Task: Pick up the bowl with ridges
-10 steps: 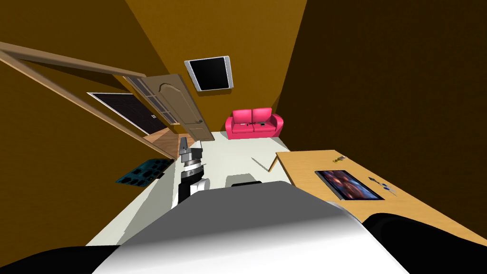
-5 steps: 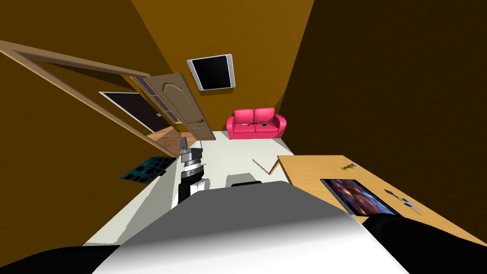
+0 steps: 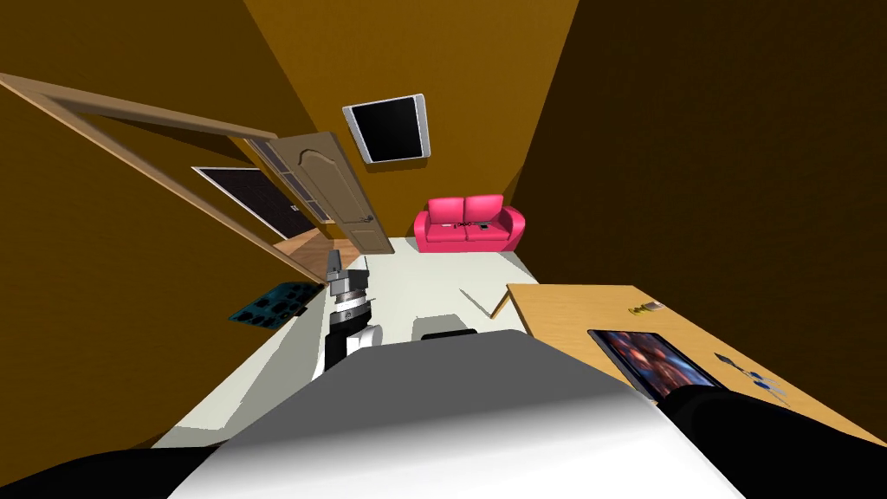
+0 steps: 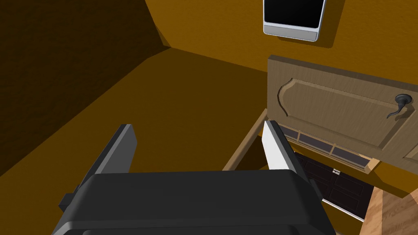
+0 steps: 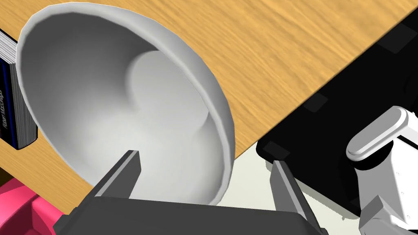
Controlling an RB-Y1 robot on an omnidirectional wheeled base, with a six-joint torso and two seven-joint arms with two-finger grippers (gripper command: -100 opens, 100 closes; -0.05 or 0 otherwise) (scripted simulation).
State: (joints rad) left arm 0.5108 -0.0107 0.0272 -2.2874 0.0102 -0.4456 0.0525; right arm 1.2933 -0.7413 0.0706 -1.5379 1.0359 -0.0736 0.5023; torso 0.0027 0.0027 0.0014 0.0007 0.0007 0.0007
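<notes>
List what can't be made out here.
Right wrist view: bowl shows its inside; any outer ridges face away; right gripper's body covers its near rim.
The book: cut by the edge and the bowl.
Head view: small items on the table, too small to name.

The bowl I'm at looks smooth and matt, pale grey. The table under it shows warm wood grain. The door has duller brown grain, and its handle looks like dark metal.
</notes>
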